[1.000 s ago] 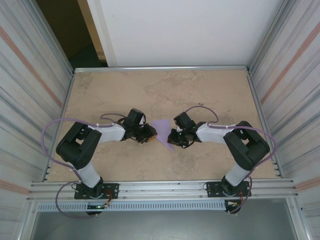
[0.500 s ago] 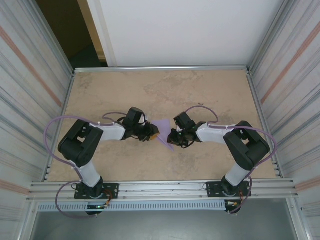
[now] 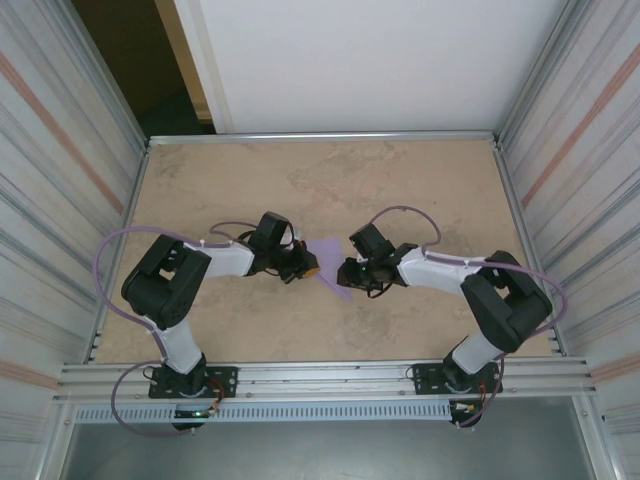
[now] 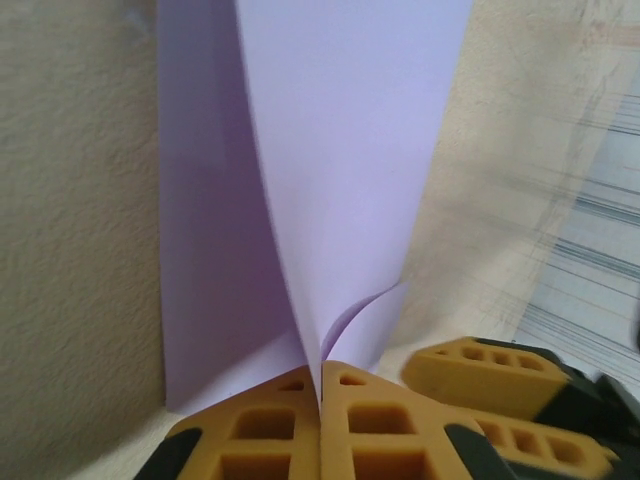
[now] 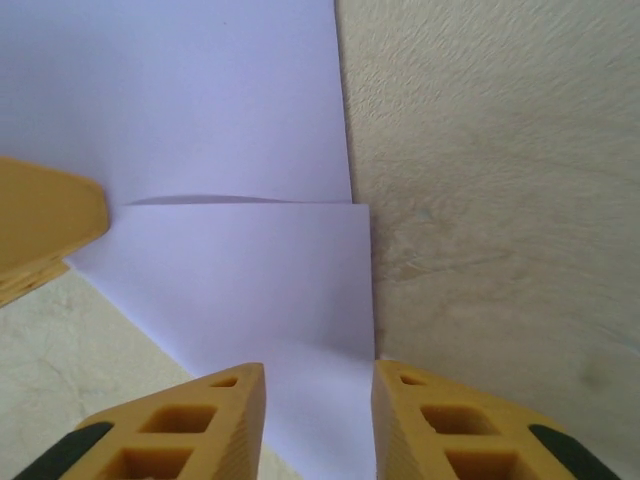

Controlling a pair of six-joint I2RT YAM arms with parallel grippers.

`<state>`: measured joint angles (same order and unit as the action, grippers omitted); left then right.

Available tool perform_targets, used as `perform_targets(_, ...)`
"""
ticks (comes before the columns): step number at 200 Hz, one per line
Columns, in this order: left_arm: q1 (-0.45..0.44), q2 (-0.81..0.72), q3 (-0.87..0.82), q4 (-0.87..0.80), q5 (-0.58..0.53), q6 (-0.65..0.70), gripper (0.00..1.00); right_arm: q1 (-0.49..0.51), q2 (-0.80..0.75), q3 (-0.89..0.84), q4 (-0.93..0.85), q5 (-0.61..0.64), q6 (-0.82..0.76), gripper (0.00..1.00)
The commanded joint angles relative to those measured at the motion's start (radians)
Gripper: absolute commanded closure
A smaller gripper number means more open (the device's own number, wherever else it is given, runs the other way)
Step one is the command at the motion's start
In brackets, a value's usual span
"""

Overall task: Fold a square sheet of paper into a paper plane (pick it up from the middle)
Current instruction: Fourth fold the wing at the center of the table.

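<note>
The lavender square sheet of paper (image 3: 328, 262) lies folded into a pointed, layered shape on the table between the two arms. My left gripper (image 3: 306, 268) is shut on one raised flap of the paper (image 4: 340, 150), and its orange pads (image 4: 270, 425) meet on the edge. In that view the flap curls upward over the flat lower layer. My right gripper (image 3: 349, 272) stands open over the paper's opposite side. Its fingertips (image 5: 232, 400) are apart, with the flat paper (image 5: 230, 290) lying beneath and between them.
The tan table (image 3: 420, 190) is walled by metal rails and corrugated side panels (image 3: 570, 150). A left-gripper finger (image 5: 40, 230) shows at the left of the right wrist view, and a right-gripper finger (image 4: 500, 375) sits close beside my left pads.
My left gripper has closed onto the paper's flap. My right gripper has opened its jaws. The right arm's elbow shifted slightly right and the paper stayed in place.
</note>
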<state>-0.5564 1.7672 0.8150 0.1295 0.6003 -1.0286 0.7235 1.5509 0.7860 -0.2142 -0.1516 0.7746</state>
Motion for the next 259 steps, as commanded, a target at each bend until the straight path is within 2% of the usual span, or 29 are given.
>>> perform_targets(1, -0.003, -0.047, 0.031, -0.052, -0.034, -0.001, 0.96, 0.067, -0.074, 0.060, -0.129, 0.186, -0.107, 0.63)
perform_targets(33, -0.016, -0.070, 0.066, -0.128, -0.078, -0.018, 0.96, 0.170, -0.057, 0.101, -0.187, 0.387, -0.134, 0.63)
perform_targets(86, -0.023, -0.052, 0.087, -0.156, -0.083, -0.054, 0.96, 0.284, 0.084, 0.189, -0.199, 0.460, -0.140, 0.66)
perform_targets(135, -0.024, -0.056, 0.095, -0.178, -0.082, -0.053, 0.96, 0.296, 0.159, 0.226, -0.215, 0.525, -0.124, 0.67)
perform_targets(187, -0.023, -0.059, 0.097, -0.186, -0.077, -0.053, 0.95, 0.301, 0.200, 0.242, -0.212, 0.524, -0.142, 0.70)
perform_targets(232, -0.025, -0.057, 0.104, -0.204, -0.080, -0.048, 0.95, 0.316, 0.209, 0.247, -0.221, 0.543, -0.162, 0.64)
perform_targets(259, -0.024, -0.054, 0.113, -0.220, -0.083, -0.040, 0.95, 0.321, 0.184, 0.236, -0.225, 0.565, -0.161, 0.64)
